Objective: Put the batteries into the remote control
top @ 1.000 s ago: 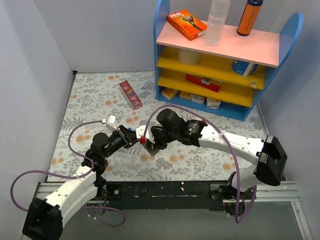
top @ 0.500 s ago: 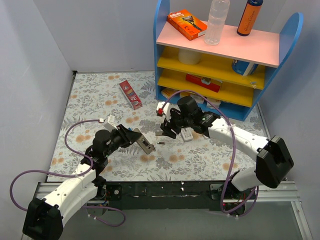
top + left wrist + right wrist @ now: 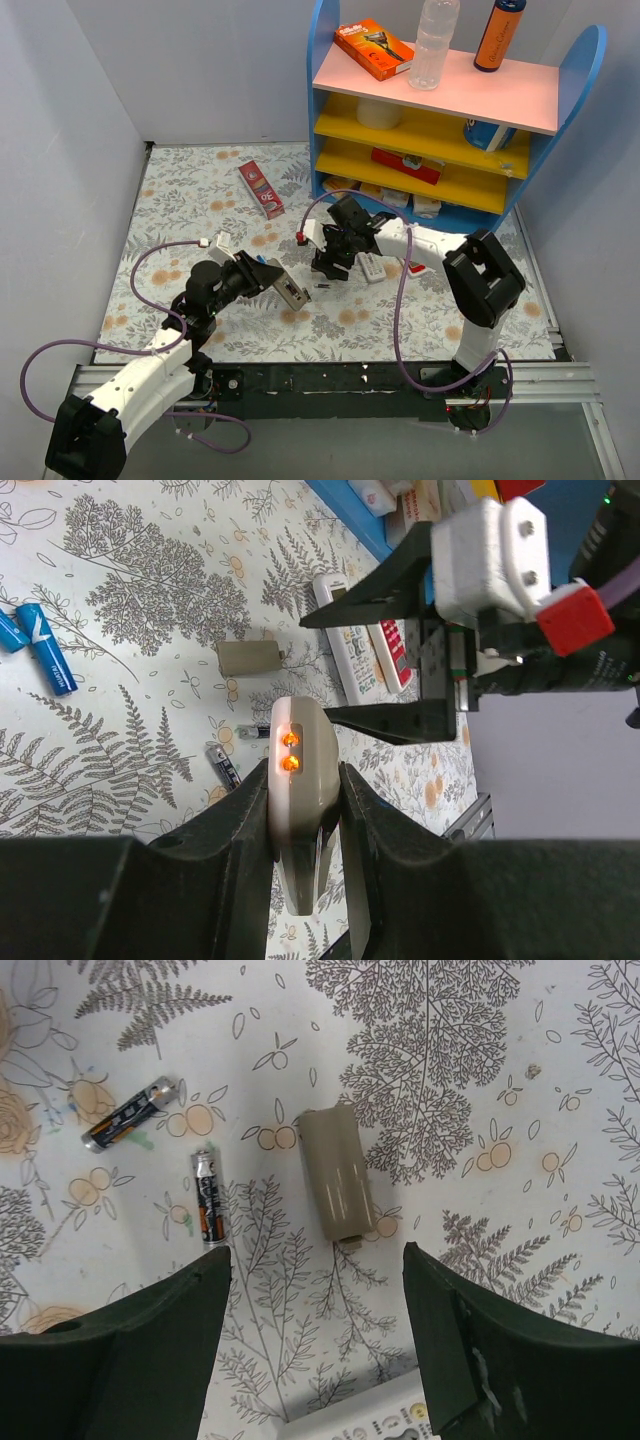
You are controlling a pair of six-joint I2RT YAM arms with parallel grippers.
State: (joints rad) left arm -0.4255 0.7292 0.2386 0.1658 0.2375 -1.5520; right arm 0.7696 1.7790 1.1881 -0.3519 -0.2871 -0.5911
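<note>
The left arm reaches forward from its base. The left gripper (image 3: pixel 303 770) is clenched on one end of the remote (image 3: pixel 300 825) and holds it above the mat (image 3: pixel 480 1060), beside and short of the cover (image 3: pixel 338 1185). The remote's gripped end has two orange lights, and its free end points toward the front right. Whether its battery bay is empty cannot be told from these views.

The cover is off and lies flat on the mat. Two batteries (image 3: pixel 208 1198) lie loose near it. The closer one is just beside the cover but apart from it, and the other is a little farther on the same side. Nothing touches either battery. Judging by that, opening the remote is done, while picking up each battery, seating it and refitting the cover are all left to do.

The right arm is folded, elbow raised, with its forearm running leftward. The right gripper (image 3: pixel 315 1260) points down at a slant and hovers over the cover. Its fingers are spread wide and hold nothing, one to each side of the cover.
</note>
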